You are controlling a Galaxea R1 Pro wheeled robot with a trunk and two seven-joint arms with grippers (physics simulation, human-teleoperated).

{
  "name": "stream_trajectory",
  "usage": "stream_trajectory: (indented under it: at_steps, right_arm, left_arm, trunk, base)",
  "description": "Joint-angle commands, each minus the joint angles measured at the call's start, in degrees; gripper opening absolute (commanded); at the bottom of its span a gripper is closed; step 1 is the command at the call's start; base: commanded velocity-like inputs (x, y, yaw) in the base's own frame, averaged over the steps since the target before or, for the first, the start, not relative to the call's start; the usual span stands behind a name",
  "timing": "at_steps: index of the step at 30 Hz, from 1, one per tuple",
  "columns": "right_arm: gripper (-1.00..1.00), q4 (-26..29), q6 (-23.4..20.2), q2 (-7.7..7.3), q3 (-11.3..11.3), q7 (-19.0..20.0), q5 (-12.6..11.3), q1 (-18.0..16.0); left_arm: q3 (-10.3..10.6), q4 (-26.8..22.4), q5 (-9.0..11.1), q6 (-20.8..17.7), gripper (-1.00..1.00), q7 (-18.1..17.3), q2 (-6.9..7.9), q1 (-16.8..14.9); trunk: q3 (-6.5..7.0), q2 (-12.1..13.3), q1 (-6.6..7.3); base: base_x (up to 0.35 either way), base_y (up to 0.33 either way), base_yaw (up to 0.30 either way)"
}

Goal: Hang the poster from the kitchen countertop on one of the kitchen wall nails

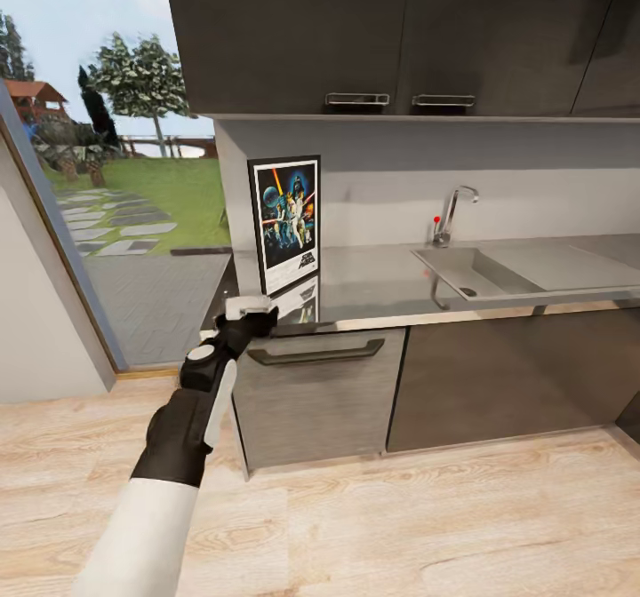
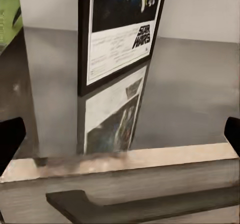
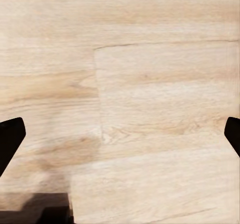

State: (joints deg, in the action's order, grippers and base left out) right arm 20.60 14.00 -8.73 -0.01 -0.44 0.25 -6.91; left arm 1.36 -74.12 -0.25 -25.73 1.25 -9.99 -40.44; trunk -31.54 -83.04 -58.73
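The poster stands upright at the left end of the grey kitchen countertop, clear of the wall, with its black frame, white border and "STAR WARS" title showing. My left gripper hovers at the counter's front edge, just in front of and below the poster. In the left wrist view the poster and its reflection lie ahead on the countertop, and the left gripper is open, its dark fingertips far apart and empty. The right gripper is open over bare wooden floor.
An inset sink with a chrome tap lies to the right of the poster. Dark upper cabinets overhang the counter. A drawer handle sits right below the left gripper. A large window is at the left.
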Motion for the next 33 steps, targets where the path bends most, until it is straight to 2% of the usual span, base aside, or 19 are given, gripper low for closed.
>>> stream_trajectory:
  at_steps: [1, 2, 3, 6, 9, 15, 19, 22, 33]
  right_arm:
    - [1.00, -0.03, 0.17, -0.21, 0.01, -0.03, 0.03, -0.03]
    - [1.00, -0.03, 0.13, -0.43, 0.01, -0.01, 0.02, -0.03]
    - [1.00, -0.03, 0.11, -0.76, 0.01, 0.03, 0.02, -0.03]
    - [1.00, 0.01, 0.13, -1.46, 0.00, 0.12, 0.00, -0.03]
    - [1.00, 0.05, 0.14, -1.72, 0.01, 0.15, -0.05, -0.03]
    - [1.00, 0.08, 1.31, -2.22, -0.05, 0.17, -0.06, -0.03]
    - [1.00, -0.20, 5.86, -2.75, -0.30, 0.14, -0.37, -0.03]
    - [1.00, -0.28, 7.45, -2.98, -0.37, 0.11, -0.51, -0.03]
    - [1.00, -0.31, 8.70, -3.18, -0.42, 0.01, -0.60, -0.03]
  left_arm:
    - [0.04, 2.18, -0.02, -0.34, 1.00, 0.89, 0.00, -2.11]
    - [0.04, 4.34, 0.00, -0.36, 1.00, 1.57, 0.00, -3.97]
    - [0.01, 8.61, 0.04, -0.35, 1.00, 2.61, 0.00, -7.48]
    - [-0.03, 14.52, 0.19, 0.78, 1.00, 3.80, 0.00, -12.19]
    - [-0.07, 16.37, 0.23, 3.31, 1.00, 4.14, 0.00, -13.55]
    - [-0.69, 18.04, 0.19, 5.53, 1.00, 4.31, 0.00, -14.33]
    - [-0.80, 19.82, 0.22, 5.90, 1.00, 4.19, 0.00, -14.45]
    - [-0.87, 20.42, 0.24, 5.98, 1.00, 4.14, 0.00, -14.47]
    - [-0.94, 22.77, 0.17, 6.11, 1.00, 4.12, 0.00, -14.49]
  trunk:
    - [-0.07, -0.03, 0.00]
    - [-0.07, -0.03, 0.00]
    - [-0.07, -0.03, 0.00]
    - [-0.07, -0.03, 0.00]
    - [-0.07, -0.03, 0.00]
    - [-0.07, -0.03, 0.00]
    - [-0.07, -0.03, 0.00]
    - [-0.07, -0.03, 0.00]
    - [-0.07, -0.03, 0.00]
  base:
    - [0.000, 0.000, 0.000]
    - [0.000, 0.000, 0.000]
    - [0.000, 0.000, 0.000]
    - [0.000, 0.000, 0.000]
    - [0.000, 0.000, 0.000]
    - [0.000, 0.000, 0.000]
    - [0.066, 0.000, 0.000]
    - [0.227, 0.000, 0.000]
    - [0.146, 0.002, 0.000]
